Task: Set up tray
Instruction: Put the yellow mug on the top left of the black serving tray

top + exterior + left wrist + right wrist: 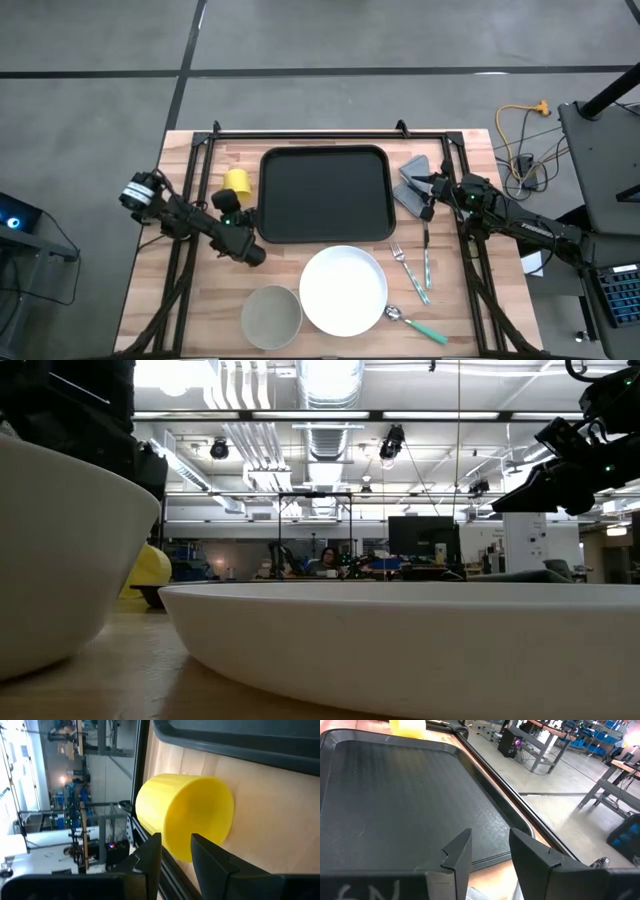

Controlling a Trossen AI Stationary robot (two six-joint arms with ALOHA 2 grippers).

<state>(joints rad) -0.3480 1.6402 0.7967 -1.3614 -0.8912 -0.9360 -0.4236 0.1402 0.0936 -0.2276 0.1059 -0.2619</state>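
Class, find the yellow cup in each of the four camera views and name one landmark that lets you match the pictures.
High view: yellow cup on the table, just left of the black tray.
Low view: a yellow curve at the left, behind the big pale bowl.
Left wrist view: centre, beyond the left gripper.
Right wrist view: top edge, past the tray's far rim.
Shared landmark: the tray.

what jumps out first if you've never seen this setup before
The big black tray lies bare at the back middle of the wooden table, with a white plate just in front of it and a grey bowl beside the plate. A bright yellow cup lies on its side left of the tray, and the left tool hovers open right next to it. A fork, a knife and a spoon lie to the right, near the right tool.
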